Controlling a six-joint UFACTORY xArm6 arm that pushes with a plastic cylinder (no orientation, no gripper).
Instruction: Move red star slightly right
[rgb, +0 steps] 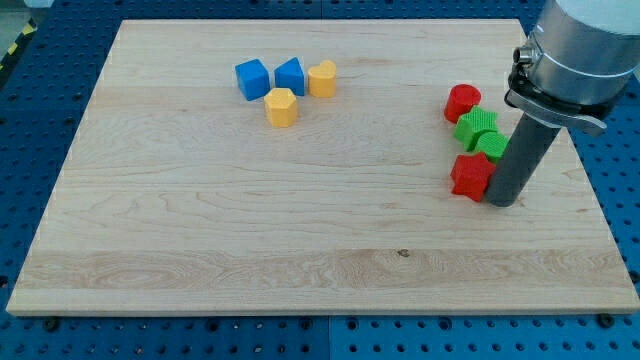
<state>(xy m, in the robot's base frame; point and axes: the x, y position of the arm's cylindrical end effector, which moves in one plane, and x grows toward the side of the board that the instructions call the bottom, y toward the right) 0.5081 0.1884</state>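
Observation:
The red star (469, 176) lies on the wooden board (300, 230) at the view's right. My tip (503, 201) rests on the board just right of the red star, close to it or touching it. Above the star sit two green blocks, one star-shaped (475, 127) and one (491, 146) partly hidden behind the rod. A red round block (462, 102) lies above them.
At the view's top, left of centre, lie a blue cube (252, 79), a second blue block (290, 75), a yellow block (322, 78) and another yellow block (282, 106). The board's right edge is near the rod.

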